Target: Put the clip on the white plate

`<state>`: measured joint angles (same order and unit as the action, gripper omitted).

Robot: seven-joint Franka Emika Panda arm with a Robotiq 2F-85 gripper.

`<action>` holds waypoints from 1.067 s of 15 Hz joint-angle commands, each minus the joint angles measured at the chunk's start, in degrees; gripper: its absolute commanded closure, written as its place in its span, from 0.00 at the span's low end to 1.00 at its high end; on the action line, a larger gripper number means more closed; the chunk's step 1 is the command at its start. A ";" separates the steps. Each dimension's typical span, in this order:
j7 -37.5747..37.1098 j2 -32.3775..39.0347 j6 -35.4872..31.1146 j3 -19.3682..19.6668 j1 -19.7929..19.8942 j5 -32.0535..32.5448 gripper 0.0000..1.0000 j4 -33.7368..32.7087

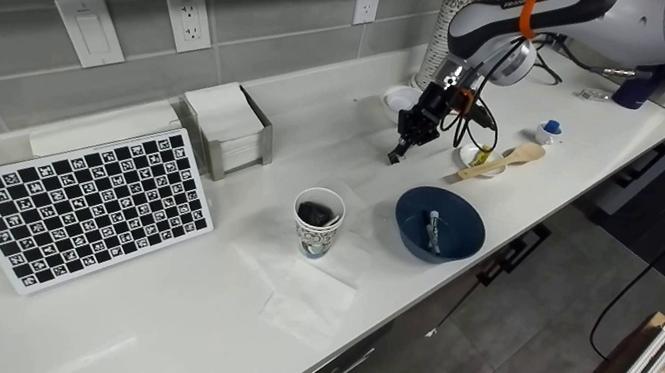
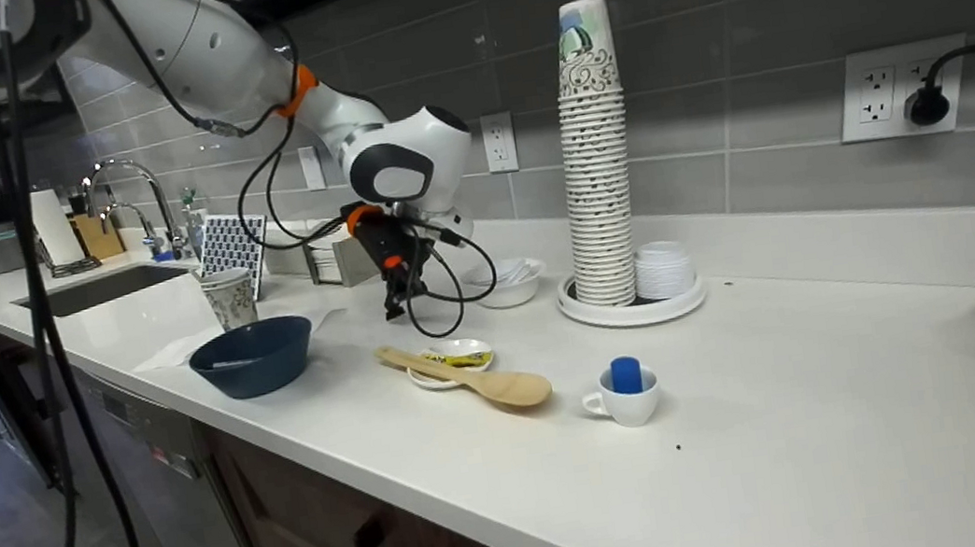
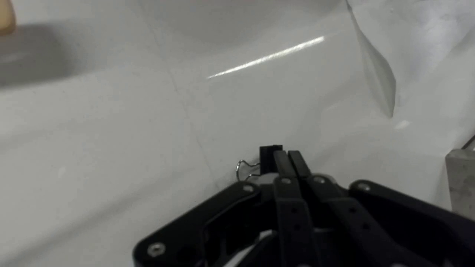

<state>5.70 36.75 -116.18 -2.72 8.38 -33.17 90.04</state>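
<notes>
Two black fingers (image 3: 284, 165) stand side by side in the wrist view with only a hairline between them: the claw (image 3: 288, 152) is clenched. The clip (image 3: 266, 159), a small black body with a wire loop (image 3: 238, 170), is right at the fingertips, its body showing beside one finger and partly hidden by it. Whether some edge or handle of it is nipped in that hairline I cannot tell, nor whether it bears on the bench (image 2: 799, 421) or hangs just above it.

I judge the step in hand to be the pick-up; the white plate (image 2: 463, 345) stands near, with no clip to be seen on it. The next move calls for a small test lift. If the clip stays behind, the fingers must part, straddle the body and squeeze again. If it comes along, carry it over to the plate, where a wooden spoon (image 2: 488, 383) lies across and a yellow item (image 2: 463, 360) takes up room; a bare white patch beside that yellow item looks the best place to let go.
</notes>
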 commanded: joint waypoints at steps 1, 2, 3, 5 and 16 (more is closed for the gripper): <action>-0.32 -8.84 -8.53 1.03 1.34 -2.43 0.99 9.52; -0.19 -10.99 -11.45 1.10 1.67 -3.45 0.99 12.14; 0.26 -13.01 -13.83 0.99 2.05 -4.60 0.99 14.60; 0.77 -16.89 -15.66 1.17 2.10 -5.38 0.99 19.11; -8.79 -31.00 -32.29 7.04 -0.14 3.69 0.99 43.23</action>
<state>1.20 10.28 -142.49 2.55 9.25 -31.98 127.08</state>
